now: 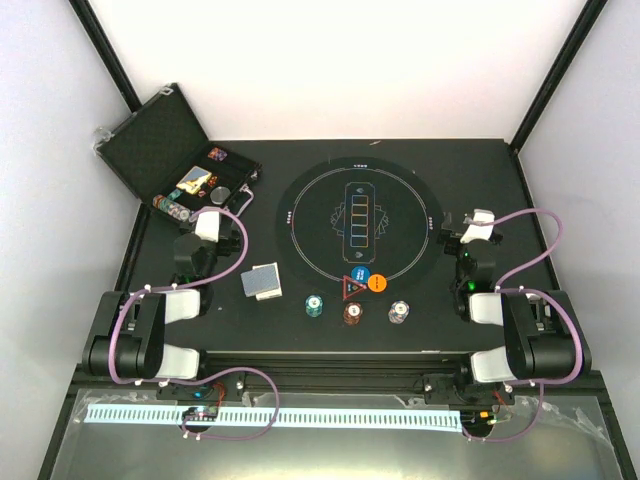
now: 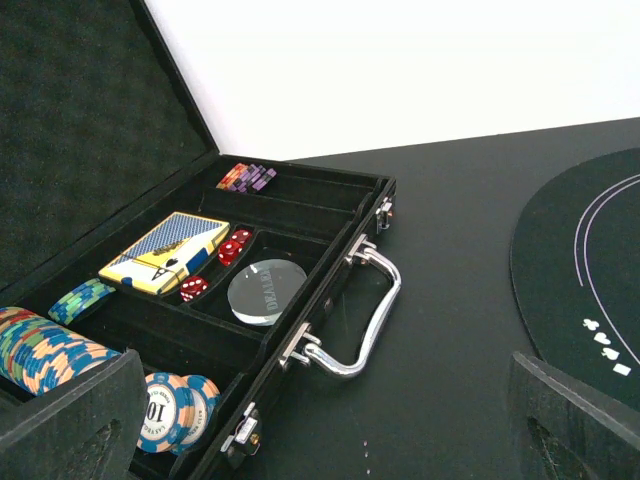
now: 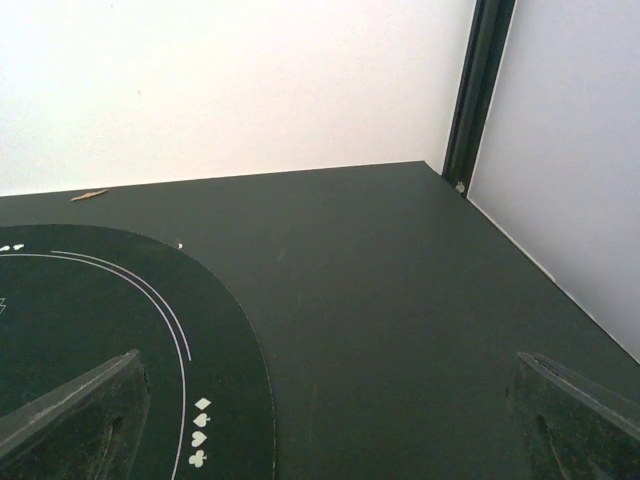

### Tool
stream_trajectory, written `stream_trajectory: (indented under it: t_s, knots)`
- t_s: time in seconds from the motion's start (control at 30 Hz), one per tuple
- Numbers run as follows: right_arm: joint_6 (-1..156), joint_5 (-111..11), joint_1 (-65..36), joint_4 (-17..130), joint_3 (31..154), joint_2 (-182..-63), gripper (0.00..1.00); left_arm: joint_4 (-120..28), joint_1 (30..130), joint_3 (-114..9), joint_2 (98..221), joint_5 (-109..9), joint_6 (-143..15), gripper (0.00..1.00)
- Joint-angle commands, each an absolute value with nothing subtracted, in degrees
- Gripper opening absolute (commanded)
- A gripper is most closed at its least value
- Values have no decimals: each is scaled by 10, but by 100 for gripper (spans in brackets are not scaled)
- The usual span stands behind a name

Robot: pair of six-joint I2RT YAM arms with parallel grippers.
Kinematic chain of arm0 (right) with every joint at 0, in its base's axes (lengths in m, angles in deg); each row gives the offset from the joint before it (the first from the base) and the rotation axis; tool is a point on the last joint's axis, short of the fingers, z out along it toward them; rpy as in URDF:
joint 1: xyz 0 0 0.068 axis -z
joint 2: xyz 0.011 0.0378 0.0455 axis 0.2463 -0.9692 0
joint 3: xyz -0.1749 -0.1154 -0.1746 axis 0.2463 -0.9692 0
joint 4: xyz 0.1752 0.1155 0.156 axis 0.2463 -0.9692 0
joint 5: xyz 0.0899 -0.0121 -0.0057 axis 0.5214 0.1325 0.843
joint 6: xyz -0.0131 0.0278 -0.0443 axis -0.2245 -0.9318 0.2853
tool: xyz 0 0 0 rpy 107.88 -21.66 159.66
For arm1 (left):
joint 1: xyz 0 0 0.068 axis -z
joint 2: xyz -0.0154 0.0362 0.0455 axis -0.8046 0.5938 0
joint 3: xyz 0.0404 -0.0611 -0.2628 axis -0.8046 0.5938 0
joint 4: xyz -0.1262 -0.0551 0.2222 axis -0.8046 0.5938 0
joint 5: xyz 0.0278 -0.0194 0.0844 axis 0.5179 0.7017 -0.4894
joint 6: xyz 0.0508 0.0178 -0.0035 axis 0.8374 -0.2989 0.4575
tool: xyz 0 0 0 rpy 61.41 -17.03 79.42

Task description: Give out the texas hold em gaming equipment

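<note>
Three small chip stacks stand in a row near the table's front: teal (image 1: pixel 315 305), brown-red (image 1: pixel 352 313), white-grey (image 1: pixel 399 312). A red triangle marker (image 1: pixel 353 287), a blue disc (image 1: pixel 362 278) and an orange disc (image 1: pixel 378 283) lie on the mat's near edge. A grey-blue-backed card deck (image 1: pixel 263 282) lies left of the mat. My left gripper (image 1: pixel 203 212) (image 2: pixel 320 430) is open and empty, just in front of the open case. My right gripper (image 1: pixel 468 226) (image 3: pixel 325 420) is open and empty at the mat's right edge.
The black foam-lined case (image 1: pixel 160 130) (image 2: pixel 330 250) stands open at the back left. It holds more chips (image 2: pixel 40 345), a boxed deck (image 2: pixel 165 252), red dice (image 2: pixel 230 250), a clear dealer button (image 2: pixel 265 292) and coloured plaques (image 2: pixel 246 177). The round printed mat (image 1: pixel 360 215) (image 3: pixel 90 320) fills the table's middle.
</note>
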State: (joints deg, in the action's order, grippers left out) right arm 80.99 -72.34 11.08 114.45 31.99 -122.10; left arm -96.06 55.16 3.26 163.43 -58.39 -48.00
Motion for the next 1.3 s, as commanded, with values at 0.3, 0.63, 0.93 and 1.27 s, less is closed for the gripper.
stream_trajectory:
  t_s: [0.3, 0.63, 0.93, 1.27]
  knots:
    - [805, -737, 117, 1162, 325, -1192, 100, -974, 547, 20, 1636, -568, -479, 99]
    - [507, -850, 122, 743, 505, -1008, 100, -474, 514, -220, 1491, -447, -422, 99]
    - [587, -594, 18, 407, 670, -1019, 100, -130, 474, -381, 1473, -367, -366, 99]
    - [468, -632, -218, 220, 648, -1083, 67, -38, 463, -422, 1462, -358, -344, 99]
